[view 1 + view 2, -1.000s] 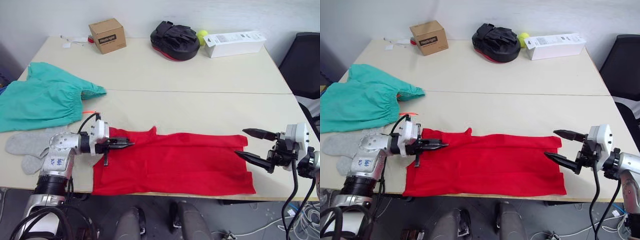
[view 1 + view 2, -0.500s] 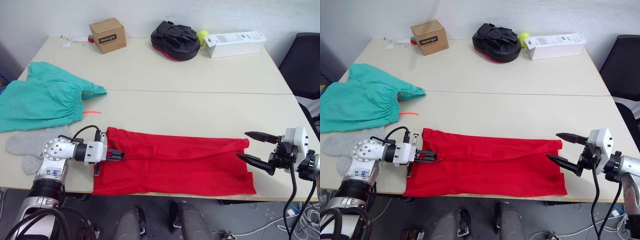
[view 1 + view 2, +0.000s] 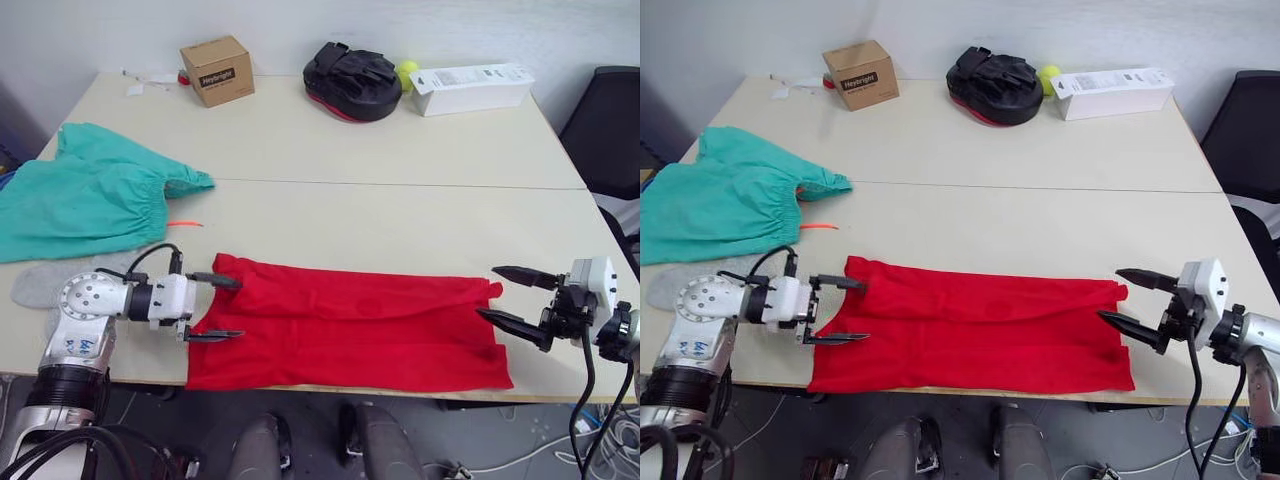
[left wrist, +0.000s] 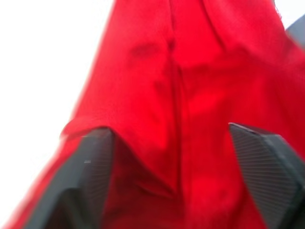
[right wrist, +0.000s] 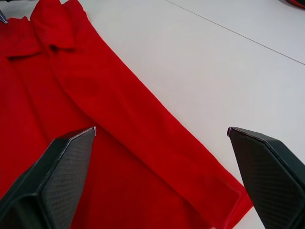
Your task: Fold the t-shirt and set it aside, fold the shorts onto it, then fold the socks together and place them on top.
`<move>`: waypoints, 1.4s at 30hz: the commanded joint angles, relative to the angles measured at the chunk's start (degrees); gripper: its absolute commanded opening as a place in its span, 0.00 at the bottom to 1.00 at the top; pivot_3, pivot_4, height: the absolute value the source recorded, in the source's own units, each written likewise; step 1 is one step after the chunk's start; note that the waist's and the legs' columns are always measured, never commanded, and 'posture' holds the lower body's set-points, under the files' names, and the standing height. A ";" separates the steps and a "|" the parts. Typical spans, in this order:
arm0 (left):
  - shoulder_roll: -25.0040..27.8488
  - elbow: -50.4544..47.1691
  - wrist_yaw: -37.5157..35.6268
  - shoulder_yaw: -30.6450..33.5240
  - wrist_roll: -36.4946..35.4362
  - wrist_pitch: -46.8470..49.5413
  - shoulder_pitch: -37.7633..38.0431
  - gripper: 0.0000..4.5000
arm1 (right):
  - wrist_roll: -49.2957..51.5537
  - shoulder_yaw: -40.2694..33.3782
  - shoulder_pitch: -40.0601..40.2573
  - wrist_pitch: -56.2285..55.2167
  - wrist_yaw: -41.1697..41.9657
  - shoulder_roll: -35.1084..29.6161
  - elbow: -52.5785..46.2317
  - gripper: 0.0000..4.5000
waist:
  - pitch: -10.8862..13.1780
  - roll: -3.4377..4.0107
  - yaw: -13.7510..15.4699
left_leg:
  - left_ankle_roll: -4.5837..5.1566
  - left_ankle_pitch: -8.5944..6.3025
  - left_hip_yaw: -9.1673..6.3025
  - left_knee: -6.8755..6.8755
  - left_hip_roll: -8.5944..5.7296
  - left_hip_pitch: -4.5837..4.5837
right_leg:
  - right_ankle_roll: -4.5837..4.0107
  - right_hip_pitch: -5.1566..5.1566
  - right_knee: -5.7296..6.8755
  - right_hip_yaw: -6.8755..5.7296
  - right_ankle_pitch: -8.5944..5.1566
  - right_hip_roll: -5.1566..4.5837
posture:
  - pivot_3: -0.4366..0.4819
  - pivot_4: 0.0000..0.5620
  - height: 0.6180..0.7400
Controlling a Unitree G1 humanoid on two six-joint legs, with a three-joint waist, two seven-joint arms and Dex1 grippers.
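Right now it's step 1, folding the t-shirt [image 3: 350,325], w/ the cloth already narrowed into a long red band along the table's [image 3: 400,220] near edge, lower centre of the head views. Both grippers are released and hold nothing: left gripper [image 3: 214,308] w/ its 2 fingers spread wide at the band's left end, 1 tip at the upper corner, 1 near the lower; right gripper [image 3: 512,298] likewise agape just at the right end, tips at the hem, apart from the cloth as far as I can tell.

Next move, I'd judge: pinch 1 end, prob. both corners, and carry it across to halve the band lengthwise, then shift it aside.

T-shirt looks soft, thin, bright red; a lengthwise crease runs thru the middle, upper layer lapped over the lower, slight rumple at the left end and a small tab sticking out lower right.

Teal shorts [image 3: 85,195] w/ orange drawstring sit far left, untouched; grey socks [image 3: 40,283] just below them, partly behind the left arm.
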 commanded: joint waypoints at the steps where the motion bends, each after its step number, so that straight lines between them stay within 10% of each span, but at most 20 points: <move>1: 1.89 -7.13 4.92 1.32 -6.72 19.68 0.45 0.99 | -0.02 -0.65 -0.94 -0.27 0.31 -1.32 -0.44 1.00 | 0.00 0.00 0.02 | 0.00 0.00 0.00 0.00 0.00 0.00 | 0.00 0.00 0.00 0.00 0.00 0.01 | 0.48 0.27 1.00; 9: 2.53 -12.95 24.10 0.02 -8.37 59.56 -5.29 0.99 | 1.71 -0.49 -1.71 2.32 -0.48 -0.32 -4.34 1.00 | 0.01 -0.01 -0.05 | -0.05 0.03 -0.01 -0.01 0.01 -0.01 | 0.05 -0.02 0.01 0.07 0.02 0.08 | 0.48 0.27 1.00; 22: 2.47 -12.84 22.47 -5.11 -2.91 58.10 -5.68 0.99 | 2.94 -0.16 -2.27 3.94 -1.46 0.42 -7.46 1.00 | 0.01 -0.01 0.04 | -0.11 0.03 0.01 -0.01 -0.01 0.00 | 0.04 -0.02 -0.01 0.09 0.02 0.07 | 0.48 0.27 1.00; 30: 2.31 -12.30 19.14 -5.04 -1.97 53.51 -4.33 0.51 | 2.52 -0.38 -2.16 2.80 -2.19 1.30 -7.18 1.00 | 0.00 -0.01 0.08 | -0.11 0.03 0.01 -0.01 -0.01 -0.01 | 0.04 -0.02 -0.02 0.10 0.02 0.05 | 0.48 0.27 1.00; 37: 0.96 -11.81 9.33 -1.86 -1.36 31.13 -0.01 0.02 | 2.27 -0.67 -1.17 2.23 -1.54 1.14 -6.58 1.00 | 0.00 0.00 0.05 | -0.13 0.00 0.01 -0.02 0.01 -0.01 | 0.01 -0.03 -0.04 0.08 0.01 0.03 | 0.48 0.27 1.00; 42: 0.43 -9.42 6.24 -1.41 2.12 14.14 2.88 0.02 | 1.98 -0.67 -0.49 1.75 -0.85 0.69 -5.66 1.00 | 0.00 0.00 -0.05 | -0.08 -0.02 0.01 -0.02 0.00 -0.01 | 0.00 -0.03 -0.06 0.08 0.01 0.00 | 0.48 0.27 1.00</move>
